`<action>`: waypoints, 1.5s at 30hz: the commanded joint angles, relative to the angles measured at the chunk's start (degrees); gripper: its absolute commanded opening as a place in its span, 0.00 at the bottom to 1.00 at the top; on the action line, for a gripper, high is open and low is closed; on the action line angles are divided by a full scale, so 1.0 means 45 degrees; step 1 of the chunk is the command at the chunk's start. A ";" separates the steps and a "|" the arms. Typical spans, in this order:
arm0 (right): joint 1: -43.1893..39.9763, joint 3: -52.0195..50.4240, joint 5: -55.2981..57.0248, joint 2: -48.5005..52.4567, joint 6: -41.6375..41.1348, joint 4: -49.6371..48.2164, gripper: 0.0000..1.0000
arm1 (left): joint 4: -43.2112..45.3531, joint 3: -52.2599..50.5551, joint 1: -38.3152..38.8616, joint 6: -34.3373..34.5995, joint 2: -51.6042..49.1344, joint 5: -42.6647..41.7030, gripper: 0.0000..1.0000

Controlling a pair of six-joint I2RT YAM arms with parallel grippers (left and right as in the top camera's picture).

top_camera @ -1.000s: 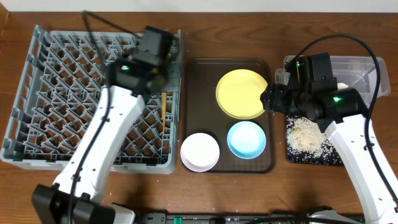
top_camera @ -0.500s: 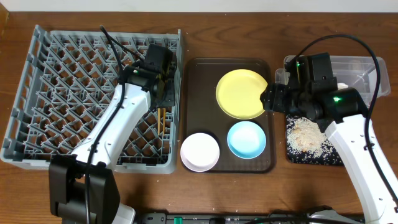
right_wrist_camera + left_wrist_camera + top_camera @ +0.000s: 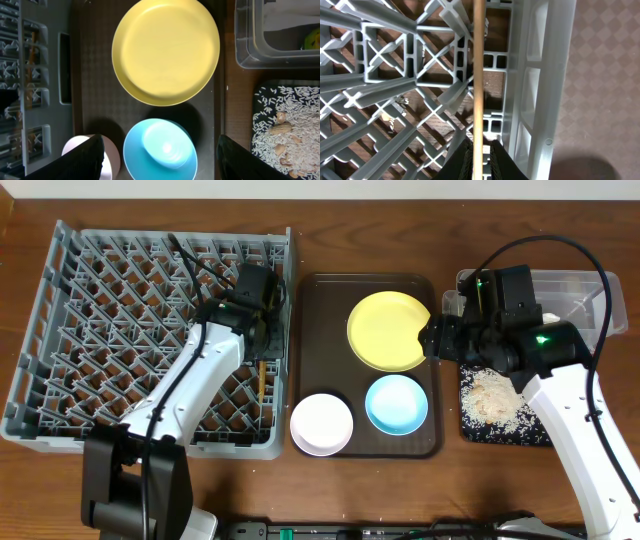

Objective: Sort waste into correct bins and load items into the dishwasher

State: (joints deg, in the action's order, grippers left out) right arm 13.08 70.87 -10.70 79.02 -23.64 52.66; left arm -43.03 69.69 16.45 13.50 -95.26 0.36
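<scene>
Chopstick in hand at the dish rack: the left gripper has its two dark fingers drawn in tight on a thin wooden chopstick. The stick runs straight up the middle of the left wrist view, over the grey lattice and just inside the rack's raised right wall. From overhead, that arm reaches across the rack at the left of the frame, and its gripper sits over the rack's right edge, beside the dark brown serving tray at centre. On the tray are a round yellow plate at top, a light blue bowl below it and a pinkish-white bowl at lower left. The right gripper hangs above the tray's right edge with its fingers spread wide and nothing between them; its wrist view looks down on the plate and the blue bowl. At the upper right of the overhead frame stands the clear plastic tub, holding a white tissue and a green-yellow wrapper. Just below the tub lies the black tray, with pale rice crumbs heaped at its left end.
</scene>
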 commanded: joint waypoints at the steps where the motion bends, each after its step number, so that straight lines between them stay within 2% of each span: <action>1: -0.0058 0.0068 -0.0063 0.0000 0.0117 -0.0015 0.70 | -0.0053 0.0228 0.0005 -0.0015 0.0131 0.0005 0.16; 9: -0.0058 0.0068 -0.0058 0.0000 0.0121 0.0019 0.70 | -0.0466 0.0665 0.0005 -0.0015 0.1923 -0.0044 0.17; 13: -0.0058 0.0068 -0.0063 0.0000 0.0355 0.0019 0.71 | -0.0738 0.0661 0.0005 -0.0019 0.3342 -0.0641 0.28; 21: -0.0058 0.0068 -0.0063 0.0000 0.1073 0.0277 0.70 | -0.1282 0.0651 0.0029 -0.0112 0.4624 -0.4396 0.33; 23: -0.0058 0.0068 -0.0049 0.0000 0.0971 0.0457 0.68 | -0.1277 0.0578 0.0199 -0.0374 0.4507 -0.5197 0.34; 27: -0.0452 0.0068 0.0656 -0.0015 0.0180 0.0646 0.70 | -0.1064 0.0461 0.1122 -0.0860 0.3847 -0.5309 0.36; 30: -0.1491 0.0078 0.0636 -0.0243 -0.0272 0.0690 0.70 | -0.0845 0.0461 0.2025 -0.0865 0.3084 -0.5294 0.37; 35: -0.4342 0.0078 -0.0330 -0.1345 0.0073 0.0850 0.75 | -0.0073 0.0461 0.3376 -0.1088 0.1477 -0.5168 0.40; 39: -0.5969 0.0073 -0.1282 -0.1909 0.0117 0.1044 0.85 | 0.0884 0.0461 0.4250 -0.1073 -0.0097 -0.3876 0.41; 41: -0.6251 0.0073 -0.1302 -0.1991 0.0117 0.1205 0.99 | 0.1195 0.0461 0.4532 -0.0976 -0.0879 -0.3895 0.41; 45: -0.6319 0.0073 -0.1297 -0.1977 0.0117 0.1433 0.99 | 0.1821 0.0461 0.5047 -0.0699 -0.2210 -0.4303 0.41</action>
State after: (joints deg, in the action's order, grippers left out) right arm -14.66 70.87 -14.72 70.02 -23.40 58.92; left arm -35.77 71.85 37.93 10.20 -102.41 -19.14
